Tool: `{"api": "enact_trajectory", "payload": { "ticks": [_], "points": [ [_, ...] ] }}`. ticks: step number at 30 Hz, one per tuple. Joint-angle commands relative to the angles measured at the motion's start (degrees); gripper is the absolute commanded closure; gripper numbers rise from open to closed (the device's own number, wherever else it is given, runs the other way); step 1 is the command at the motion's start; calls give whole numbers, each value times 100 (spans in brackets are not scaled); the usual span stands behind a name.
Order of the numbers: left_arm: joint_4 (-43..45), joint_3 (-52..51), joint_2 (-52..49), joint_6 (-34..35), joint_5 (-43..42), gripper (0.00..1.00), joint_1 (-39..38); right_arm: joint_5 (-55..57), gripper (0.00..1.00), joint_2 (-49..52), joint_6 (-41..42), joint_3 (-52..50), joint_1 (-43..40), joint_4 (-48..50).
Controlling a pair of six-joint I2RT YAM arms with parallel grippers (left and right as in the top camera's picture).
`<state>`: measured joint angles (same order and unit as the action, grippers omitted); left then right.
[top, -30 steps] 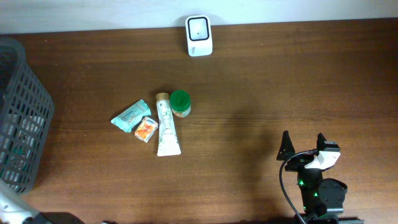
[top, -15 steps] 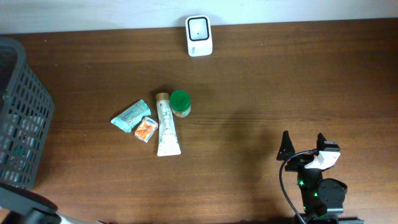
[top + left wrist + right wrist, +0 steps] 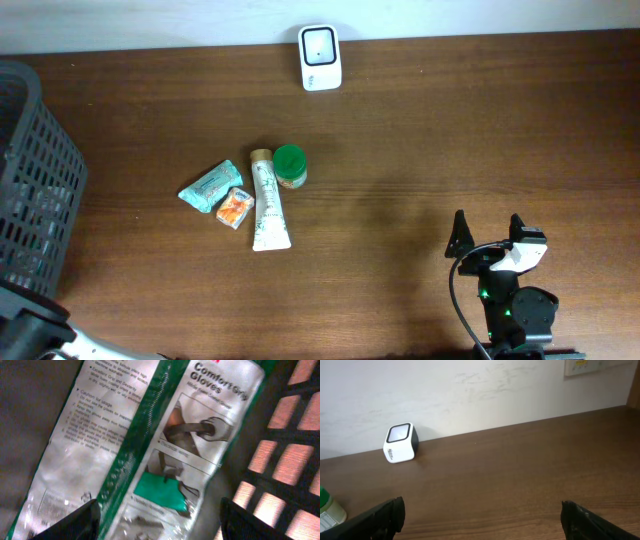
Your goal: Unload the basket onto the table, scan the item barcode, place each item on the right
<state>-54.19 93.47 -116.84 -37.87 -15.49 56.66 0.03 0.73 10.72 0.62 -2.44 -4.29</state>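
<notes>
A clear-and-green packet of gloves (image 3: 150,435) fills the left wrist view, lying flat inside the dark mesh basket (image 3: 285,435). My left gripper (image 3: 160,510) hangs just above it, open, one finger over the packet's left part and the other past its right edge. The white scanner (image 3: 320,57) stands at the table's far edge, also seen as the scanner (image 3: 400,442) from the right wrist. My right gripper (image 3: 490,235) rests near the front right, open and holding nothing, facing the scanner. No barcode shows clearly.
The basket (image 3: 30,190) stands at the table's left edge. Mid-table lie a teal packet (image 3: 210,186), an orange sachet (image 3: 234,208), a white tube (image 3: 268,205) and a green-lidded jar (image 3: 290,165).
A part of the left arm at the overhead view's lower-left corner has moved a long way down. The right arm and the items on the table have not moved.
</notes>
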Motion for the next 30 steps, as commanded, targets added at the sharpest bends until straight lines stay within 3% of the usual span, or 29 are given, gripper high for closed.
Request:
{"api": "enact_trajectory", "payload": {
  "ticks": [1,7,12,15,18,19,25,30],
  "points": [
    [105,-76,-330,-297,131,27,2,46,2,-37,31,-31,-31,-28],
    [205,-76,-723,-297,356,28,2,48,2,-37,31,-31,-33,-31],
    [269,-76,-1010,-293,704,38,2,48,2,-37,31,-31,-31,-28],
    [269,-76,-1073,-293,743,58,2,48,2,-37,31,-31,-33,-28],
    [286,-74,-1069,-293,935,94,2,48,2,-37,31,-31,-33,-28],
    [271,-74,-1069,-291,933,99,2,48,2,-37,31,-31,-33,-31],
    [203,-28,-946,-24,935,100,0,48,2,-37,31,-31,-33,-28],
    [221,249,-227,227,935,100,2,48,2,-37,31,-31,-33,-28]
  ]
}}
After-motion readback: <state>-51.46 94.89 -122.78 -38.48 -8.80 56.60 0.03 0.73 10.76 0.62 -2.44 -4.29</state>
